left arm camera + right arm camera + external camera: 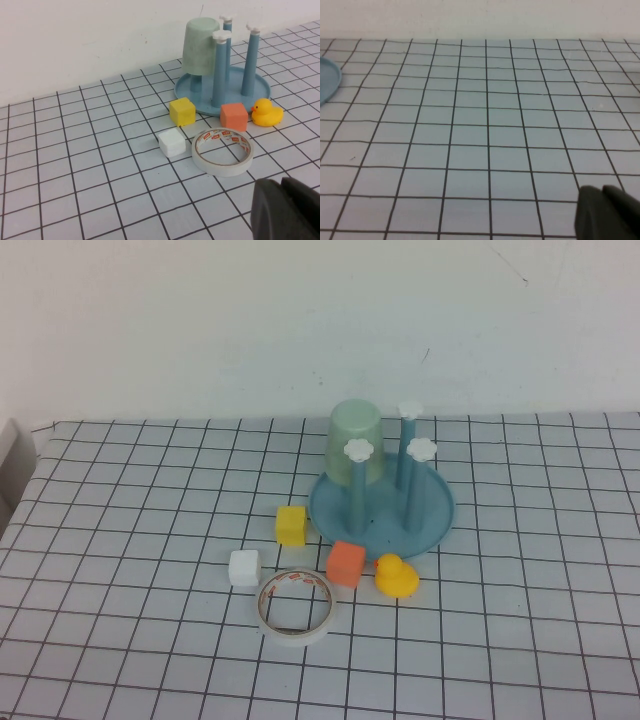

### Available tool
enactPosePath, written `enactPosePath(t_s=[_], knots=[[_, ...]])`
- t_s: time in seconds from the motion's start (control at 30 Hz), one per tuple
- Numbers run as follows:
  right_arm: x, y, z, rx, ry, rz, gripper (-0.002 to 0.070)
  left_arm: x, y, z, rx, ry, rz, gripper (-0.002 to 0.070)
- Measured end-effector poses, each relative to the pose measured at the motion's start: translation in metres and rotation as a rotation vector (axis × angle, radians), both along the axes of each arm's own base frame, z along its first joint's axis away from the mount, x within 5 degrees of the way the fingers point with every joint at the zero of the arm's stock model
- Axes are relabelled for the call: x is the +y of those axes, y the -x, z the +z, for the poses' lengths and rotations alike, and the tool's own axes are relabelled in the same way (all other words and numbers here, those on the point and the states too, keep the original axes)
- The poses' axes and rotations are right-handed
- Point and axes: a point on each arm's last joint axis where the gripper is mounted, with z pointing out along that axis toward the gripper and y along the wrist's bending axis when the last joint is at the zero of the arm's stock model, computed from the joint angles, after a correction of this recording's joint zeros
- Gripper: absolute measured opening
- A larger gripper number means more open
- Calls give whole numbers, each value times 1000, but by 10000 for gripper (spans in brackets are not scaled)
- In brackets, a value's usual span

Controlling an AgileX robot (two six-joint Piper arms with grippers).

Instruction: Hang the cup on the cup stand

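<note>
The pale mint-green cup (355,441) hangs upside down over the back left peg of the blue cup stand (437,517); it also shows in the left wrist view (199,46) on the stand (260,89). Three other pegs with white flower caps stand bare. Neither arm shows in the high view. My left gripper (281,187) is shut and empty, well above the table in front of the tape roll. My right gripper (602,192) is shut and empty over bare grid cloth, away from the stand's rim (330,80).
Near the stand lie a yellow block (291,524), an orange block (346,563), a white block (244,567), a yellow rubber duck (396,575) and a white tape roll (297,607). A white wall stands behind the table.
</note>
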Motion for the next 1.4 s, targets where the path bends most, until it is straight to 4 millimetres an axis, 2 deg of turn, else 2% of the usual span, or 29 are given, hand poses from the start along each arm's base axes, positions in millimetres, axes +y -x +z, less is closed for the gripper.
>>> enactPosePath(t_s=[0.87, 1.03, 1.17, 1.4], knots=[[0, 0, 0, 2, -1, 0, 0, 0, 0, 0, 0, 0, 0, -1], [0, 0, 0, 2, -1, 0, 0, -3, -4, -11, -42, -81, 15, -1], [0, 0, 0, 2, -1, -1, 0, -4, -8, -20, -87, -110, 120, -1], [0, 0, 0, 5, -1, -1, 0, 6, -17, -40, -86, -9, 452, -1]])
